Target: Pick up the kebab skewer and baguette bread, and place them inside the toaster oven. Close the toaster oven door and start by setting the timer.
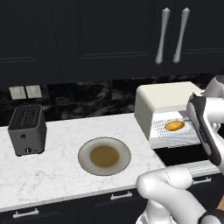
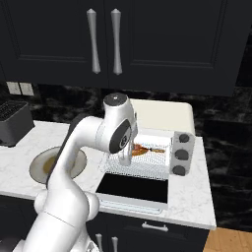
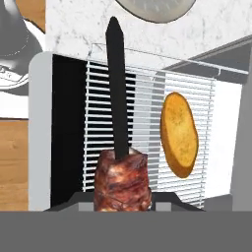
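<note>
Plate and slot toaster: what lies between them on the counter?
Nothing. In the left base view, bare white marble counter runs between the plate and the slot toaster.

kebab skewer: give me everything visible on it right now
The kebab skewer is a thin dark stick with a pointed tip, threaded with glistening reddish-brown meat chunks at its near end. In the hand view the gripper is shut on the meat end, and the stick points out over the wire rack of the open toaster oven, beside the baguette bread, which lies on the rack.
</note>
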You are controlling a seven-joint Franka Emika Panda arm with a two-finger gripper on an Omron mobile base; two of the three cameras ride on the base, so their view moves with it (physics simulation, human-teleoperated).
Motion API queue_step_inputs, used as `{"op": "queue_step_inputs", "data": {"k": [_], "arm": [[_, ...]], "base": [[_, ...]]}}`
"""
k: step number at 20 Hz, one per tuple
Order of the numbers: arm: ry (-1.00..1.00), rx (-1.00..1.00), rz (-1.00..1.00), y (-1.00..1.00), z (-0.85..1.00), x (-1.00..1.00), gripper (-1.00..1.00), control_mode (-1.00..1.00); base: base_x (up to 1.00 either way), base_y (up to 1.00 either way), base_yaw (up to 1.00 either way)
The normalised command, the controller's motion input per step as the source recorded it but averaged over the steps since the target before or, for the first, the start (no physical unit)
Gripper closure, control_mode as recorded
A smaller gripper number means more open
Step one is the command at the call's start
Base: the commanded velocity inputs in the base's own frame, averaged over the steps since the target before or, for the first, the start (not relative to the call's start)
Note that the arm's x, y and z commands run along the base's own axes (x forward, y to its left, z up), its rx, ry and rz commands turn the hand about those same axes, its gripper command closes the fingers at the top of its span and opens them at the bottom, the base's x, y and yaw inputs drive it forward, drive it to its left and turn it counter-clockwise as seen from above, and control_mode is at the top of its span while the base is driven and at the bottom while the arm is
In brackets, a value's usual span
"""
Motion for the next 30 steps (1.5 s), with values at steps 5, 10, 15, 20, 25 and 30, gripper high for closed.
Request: {"op": "queue_step_inputs", "data": {"k": [5,10,15,20,25,30], "arm": [[0.25,0.00,0.11,0.00,-0.45,0.54,1.00,-1.00],[0.00,0.01,0.12,-0.05,-0.78,0.32,1.00,-1.00],[0.00,0.00,0.11,0.00,-0.69,0.34,1.00,-1.00],[0.00,0.04,0.01,-0.07,-0.18,0.37,1.00,-1.00],[0.00,0.05,0.00,-0.17,-0.23,0.33,1.00,-1.00],[0.00,0.04,0.00,-0.12,-0.15,0.43,1.00,-1.00]], "base": [[0.00,0.00,0.00],[0.00,0.00,0.00],[0.00,0.00,0.00],[0.00,0.00,0.00],[0.00,0.00,0.00],[0.00,0.00,0.00]]}}
